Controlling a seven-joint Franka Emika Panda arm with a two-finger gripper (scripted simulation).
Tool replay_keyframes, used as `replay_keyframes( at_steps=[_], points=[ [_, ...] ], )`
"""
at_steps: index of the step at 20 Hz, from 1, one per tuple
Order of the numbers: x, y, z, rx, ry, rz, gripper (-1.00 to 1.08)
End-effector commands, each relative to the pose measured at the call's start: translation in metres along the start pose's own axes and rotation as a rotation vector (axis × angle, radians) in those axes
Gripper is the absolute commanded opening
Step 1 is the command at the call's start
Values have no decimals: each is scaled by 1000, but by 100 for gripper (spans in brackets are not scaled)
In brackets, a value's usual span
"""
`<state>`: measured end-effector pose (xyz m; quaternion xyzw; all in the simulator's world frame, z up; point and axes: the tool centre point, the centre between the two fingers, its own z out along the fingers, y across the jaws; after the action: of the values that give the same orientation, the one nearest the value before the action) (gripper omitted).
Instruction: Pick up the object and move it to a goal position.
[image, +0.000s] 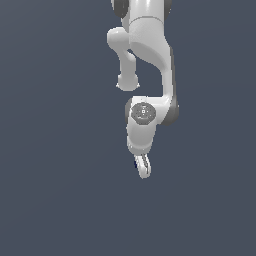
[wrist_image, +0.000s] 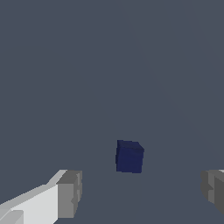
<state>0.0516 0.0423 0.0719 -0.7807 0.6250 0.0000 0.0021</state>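
In the exterior view, the arm is reaching down over the grey-blue surface (image: 55, 200), with the tool (image: 143, 169) pointing at it. A sliver of dark blue, probably the cube (image: 136, 161), is peeking out just beside the tool's fingers.

In the wrist view, the tool (wrist_image: 142, 192) is standing wide open and holding nothing, its pads (wrist_image: 70, 194) well apart. The cube (wrist_image: 129, 156) is lying on the surface ahead of the gap (slightly off-centre). A good grasp is calling for centring over it, lowering until the pads flank it, then closing squarely on flat faces.
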Motion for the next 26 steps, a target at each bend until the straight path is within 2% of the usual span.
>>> replay_keyframes(
  at_steps=[1,8,15,26],
  points=[
    [-1,-1,3,-1,1,43,100],
    [-2,-2,8,-3,3,105,100],
    [-2,-2,12,-3,3,106,100],
    [-2,-1,58,-3,2,112,100]
  ],
)
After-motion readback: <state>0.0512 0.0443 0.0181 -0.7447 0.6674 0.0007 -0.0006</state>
